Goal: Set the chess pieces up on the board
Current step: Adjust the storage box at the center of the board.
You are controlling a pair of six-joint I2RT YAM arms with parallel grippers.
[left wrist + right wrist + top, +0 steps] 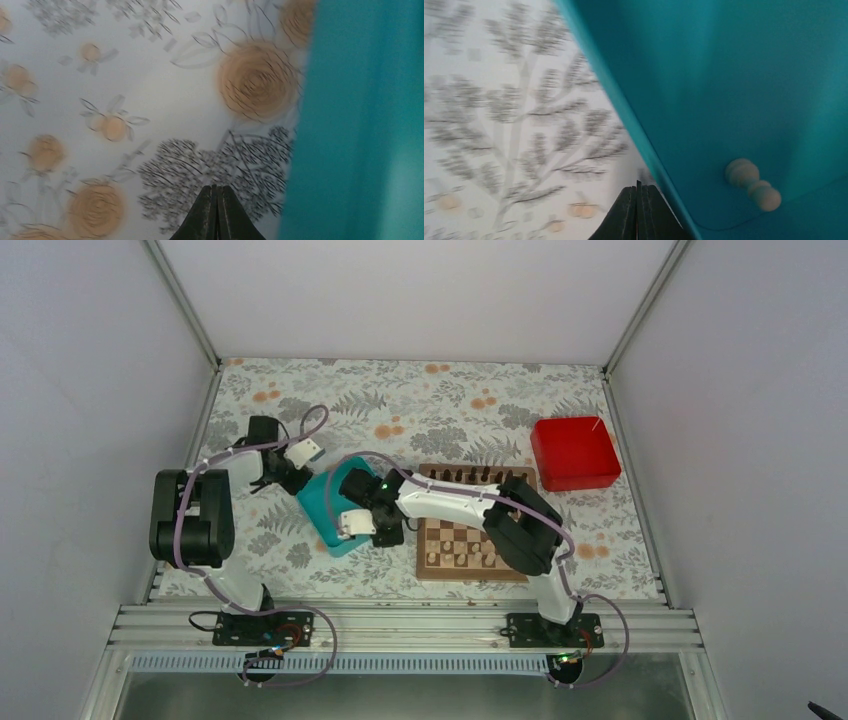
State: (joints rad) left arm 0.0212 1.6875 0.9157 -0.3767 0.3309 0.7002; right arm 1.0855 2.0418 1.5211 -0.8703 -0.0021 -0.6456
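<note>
Right wrist: right gripper (637, 210) closed, empty; 1 chess piece (751, 184), perhaps a pawn, in teal tray (724, 75).

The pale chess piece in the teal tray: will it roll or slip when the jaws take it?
Probably it rolls: the pale chess piece lies on its side, all round bulbs. The teal tray looks smooth, so it may slide. Being small and seemingly wooden, it is likely light and stiff.
</note>
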